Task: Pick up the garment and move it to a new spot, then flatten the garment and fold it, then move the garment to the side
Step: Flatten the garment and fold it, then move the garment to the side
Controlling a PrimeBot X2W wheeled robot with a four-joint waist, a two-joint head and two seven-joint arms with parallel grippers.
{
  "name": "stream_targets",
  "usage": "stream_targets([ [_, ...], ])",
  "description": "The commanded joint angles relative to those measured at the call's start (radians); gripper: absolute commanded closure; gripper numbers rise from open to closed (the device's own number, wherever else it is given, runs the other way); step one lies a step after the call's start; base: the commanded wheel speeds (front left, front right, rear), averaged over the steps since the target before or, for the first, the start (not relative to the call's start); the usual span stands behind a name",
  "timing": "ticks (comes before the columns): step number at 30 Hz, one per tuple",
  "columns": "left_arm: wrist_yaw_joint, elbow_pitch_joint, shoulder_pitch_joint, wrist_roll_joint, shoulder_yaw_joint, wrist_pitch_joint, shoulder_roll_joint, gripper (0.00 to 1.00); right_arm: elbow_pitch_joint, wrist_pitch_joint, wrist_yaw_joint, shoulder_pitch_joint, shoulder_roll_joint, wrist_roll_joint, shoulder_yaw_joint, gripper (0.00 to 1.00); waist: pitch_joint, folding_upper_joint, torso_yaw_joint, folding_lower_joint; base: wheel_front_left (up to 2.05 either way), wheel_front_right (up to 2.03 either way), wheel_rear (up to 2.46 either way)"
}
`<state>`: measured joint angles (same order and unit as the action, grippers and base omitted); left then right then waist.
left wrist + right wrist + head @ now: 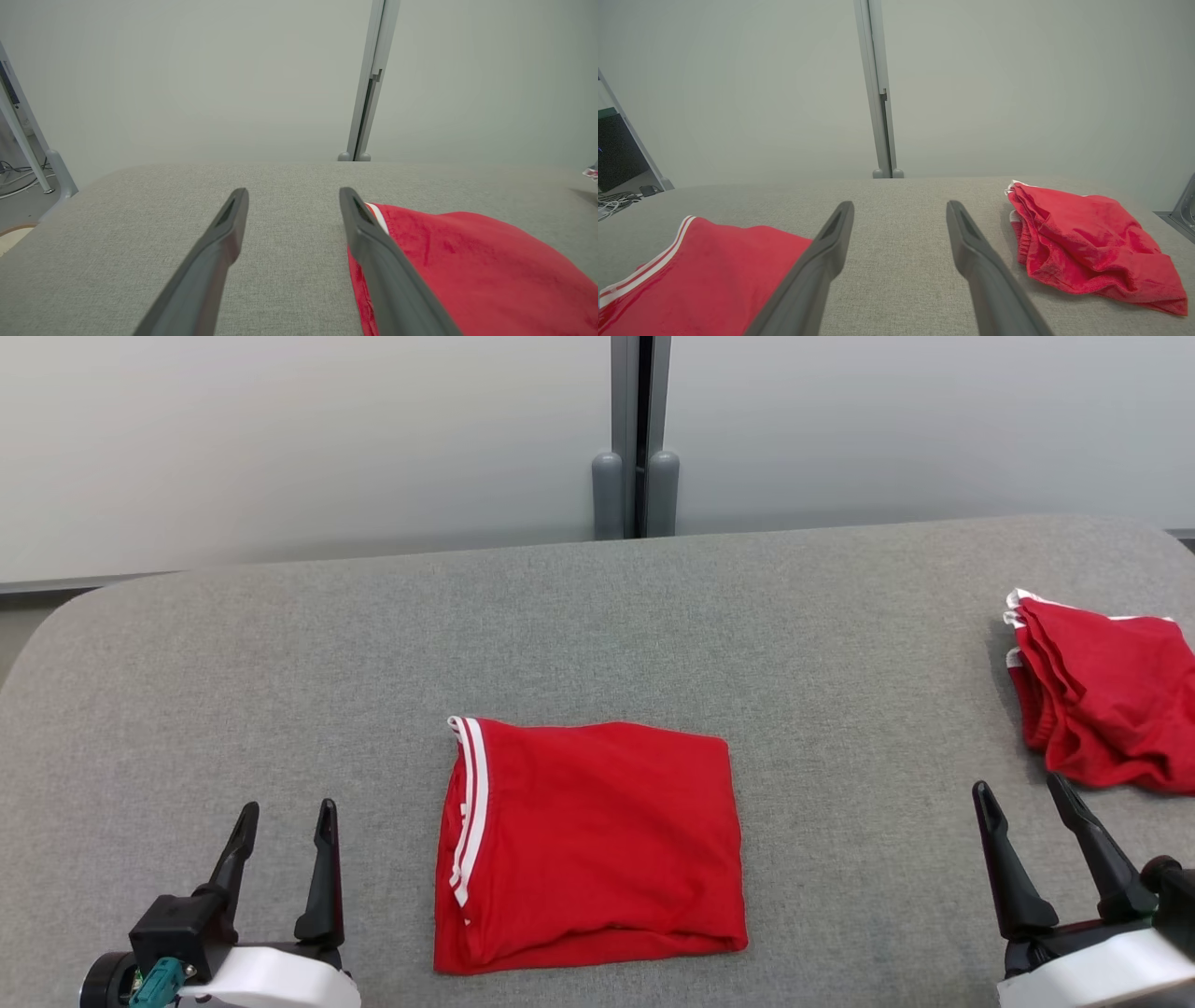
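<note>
The robot's left tool (288,805) and right tool (1019,784) hang over the near edge of the grey, cloth-covered tabletop (373,644), one toward each near corner. Both have their jaws spread wide and hold nothing.

Between them, at the middle of the near edge, lies the red garment (597,845), folded into a tidy near-square with white striped trim down its left side. Neither tool touches it, and the left tool is the nearer of the two.

A second red garment (1106,705) sits loosely heaped at the right edge, well apart from the folded one.

The folded piece looks like a thin, soft knit. It is probably light and limp, and likely to sag or fall open if lifted by a single point. The surest hold appears to be a pinch through all the layers at two spots on opposite sides, or along the thick fold at its near edge, so the stack stays flat on its way to the side.
</note>
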<state>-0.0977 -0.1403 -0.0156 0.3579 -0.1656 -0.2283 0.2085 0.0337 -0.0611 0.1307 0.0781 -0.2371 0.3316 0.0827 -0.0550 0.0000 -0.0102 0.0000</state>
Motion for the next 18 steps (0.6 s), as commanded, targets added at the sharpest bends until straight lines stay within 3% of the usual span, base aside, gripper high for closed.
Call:
stream_targets([
  [1,-0.006,0.0,-0.013,-0.005,-0.001,0.004,0.011,0.0,0.006,0.007,0.0,0.015,-0.005,-0.001,-0.002,0.0,0.022,0.0,-0.001,0.0,0.0,0.0,0.0],
  [18,-0.019,0.015,-0.039,0.002,-0.011,0.024,0.029,0.0,0.049,0.051,0.0,0.061,0.004,-0.025,-0.025,0.0,0.041,0.0,-0.002,0.0,0.0,0.0,0.0],
])
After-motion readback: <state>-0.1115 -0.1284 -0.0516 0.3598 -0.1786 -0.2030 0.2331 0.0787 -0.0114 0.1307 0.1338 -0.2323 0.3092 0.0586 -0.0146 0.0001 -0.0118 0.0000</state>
